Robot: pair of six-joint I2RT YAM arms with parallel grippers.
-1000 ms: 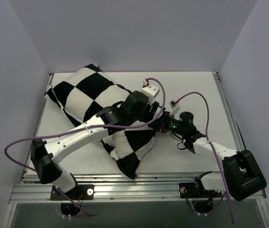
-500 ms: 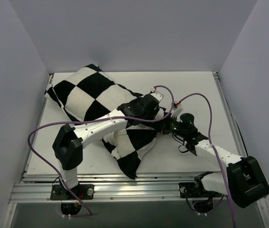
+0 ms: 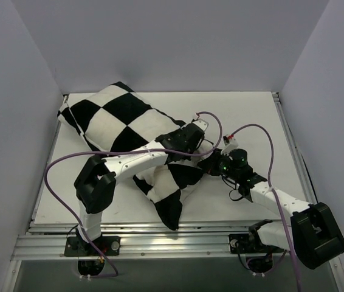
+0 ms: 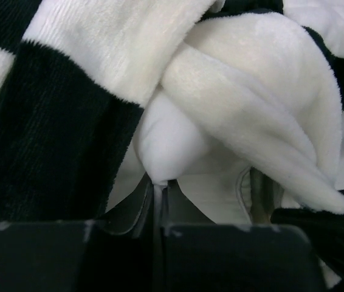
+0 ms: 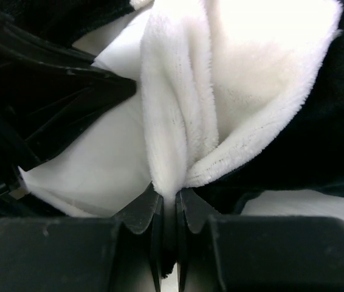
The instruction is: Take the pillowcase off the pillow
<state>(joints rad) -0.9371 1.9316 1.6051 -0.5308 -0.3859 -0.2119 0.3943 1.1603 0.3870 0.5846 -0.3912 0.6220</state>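
The black-and-white checkered pillowcase (image 3: 117, 115) lies slantwise on the table from the back left to the front middle, with the pillow mostly hidden inside it. At its right-hand opening, my left gripper (image 3: 191, 141) is shut on a pinch of the pillow's smooth white fabric. The left wrist view shows the pillow (image 4: 169, 143) bulging above the closed left gripper (image 4: 158, 187), under a fuzzy pillowcase (image 4: 251, 91) fold. My right gripper (image 3: 209, 163) is shut on the pillowcase's edge. In the right wrist view, the right gripper (image 5: 171, 198) pinches a plush white pillowcase (image 5: 251, 79) fold beside the pillow (image 5: 93, 164).
The white table (image 3: 251, 121) is boxed in by grey walls at the left, back and right. An aluminium rail (image 3: 178, 243) runs along the near edge. Purple cables (image 3: 62, 164) loop over both arms. The left gripper's black body (image 5: 50, 91) sits close beside the right jaws.
My left arm has folded its elbow back toward its base and brought its gripper down to the pillowcase opening, where it went from open to shut on the pillow. The right gripper kept its grip.
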